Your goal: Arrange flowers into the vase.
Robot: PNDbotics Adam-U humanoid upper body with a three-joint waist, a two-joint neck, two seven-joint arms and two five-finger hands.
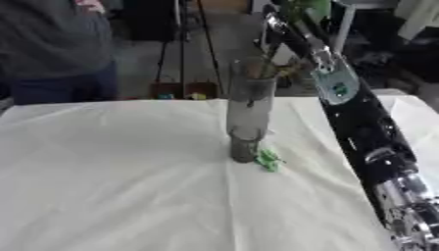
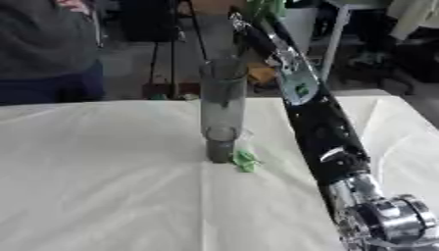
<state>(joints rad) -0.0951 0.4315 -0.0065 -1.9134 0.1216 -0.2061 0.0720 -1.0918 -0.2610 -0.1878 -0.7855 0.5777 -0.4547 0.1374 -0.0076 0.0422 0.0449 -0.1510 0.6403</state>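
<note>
A small green scrap (image 1: pixel 269 160) lies on the white-clothed counter (image 1: pixel 111 186), touching the foot of the vase (image 1: pixel 249 115). The vase is tall, smoky grey glass, upright near the middle. Above its rim the right hand (image 1: pixel 276 24) reaches among green leaves (image 1: pixel 310 7); its fingers grip the stems.

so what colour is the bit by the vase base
Light green, lying on the white cloth; clearest in the right eye view.
</note>
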